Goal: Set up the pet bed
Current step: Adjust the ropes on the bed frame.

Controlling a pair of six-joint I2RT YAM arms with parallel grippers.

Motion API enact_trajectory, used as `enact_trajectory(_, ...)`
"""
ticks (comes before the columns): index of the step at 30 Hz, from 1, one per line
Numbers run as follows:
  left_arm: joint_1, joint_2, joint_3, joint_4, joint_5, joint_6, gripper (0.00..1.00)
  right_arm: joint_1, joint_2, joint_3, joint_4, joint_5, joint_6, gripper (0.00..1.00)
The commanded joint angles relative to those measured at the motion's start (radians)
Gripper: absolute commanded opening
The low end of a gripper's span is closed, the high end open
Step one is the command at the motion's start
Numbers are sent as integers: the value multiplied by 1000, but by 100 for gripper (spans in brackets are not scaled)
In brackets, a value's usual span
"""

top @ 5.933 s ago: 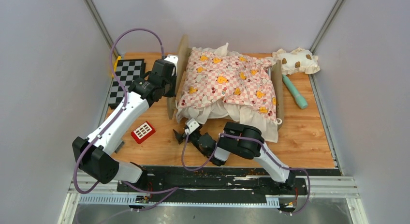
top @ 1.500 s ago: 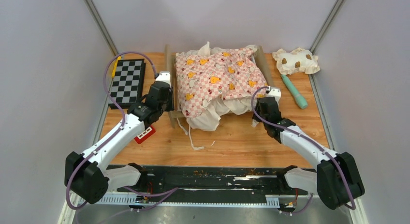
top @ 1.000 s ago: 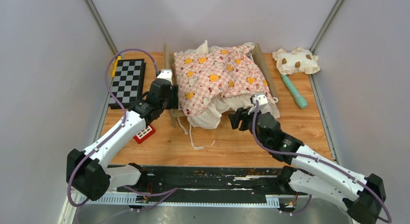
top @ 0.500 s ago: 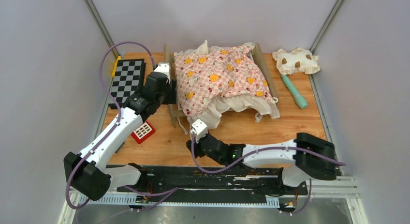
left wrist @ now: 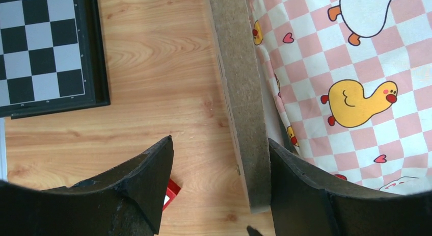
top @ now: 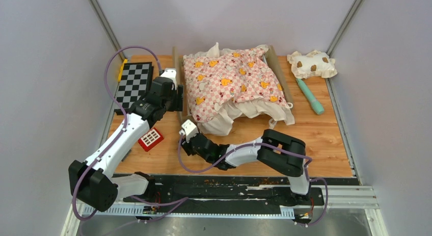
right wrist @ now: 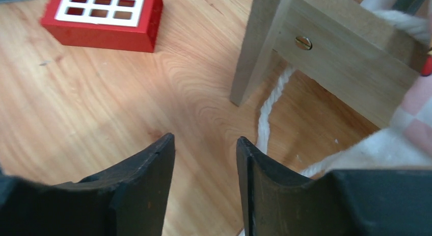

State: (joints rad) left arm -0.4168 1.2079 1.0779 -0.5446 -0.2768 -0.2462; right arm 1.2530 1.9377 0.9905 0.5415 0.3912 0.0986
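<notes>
The pet bed (top: 279, 72) stands at the back middle of the table. Its light-wood side boards show; a pink checkered duck-print cushion (top: 232, 83) covers its base. My left gripper (top: 176, 96) is open at the bed's left side. In the left wrist view the left side board (left wrist: 244, 93) passes between the fingers close to the right one, with a gap on its left, and the cushion (left wrist: 356, 68) lies beyond. My right gripper (top: 184, 136) hangs low and open in front of the bed's front-left leg (right wrist: 254, 57), with only bare table between its fingers.
A chessboard (top: 133, 85) lies at the back left. A red block (top: 151, 138) sits near the left arm. A brown-spotted pillow (top: 312, 63) and a teal tool (top: 310, 96) lie at the back right. A white cord (right wrist: 270, 113) trails from the cushion by the leg.
My right arm has swung from the bed's front-right corner across to its front-left leg, dropping low to the table with its jaws a little narrower. The left gripper edged back along the side board.
</notes>
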Motion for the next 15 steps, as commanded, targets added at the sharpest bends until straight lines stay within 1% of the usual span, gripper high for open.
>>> enact_trajectory(1, 28, -32, -13, 28, -12, 32, 71, -28, 59, 57, 96, -19, -41, 46)
enact_trajectory(12, 32, -43, -17, 35, -4, 33, 71, -81, 159, 93, 129, 40, -53, 46)
enact_trajectory(15, 32, -44, -20, 34, -1, 34, 71, -84, 183, 107, 128, 91, -53, 45)
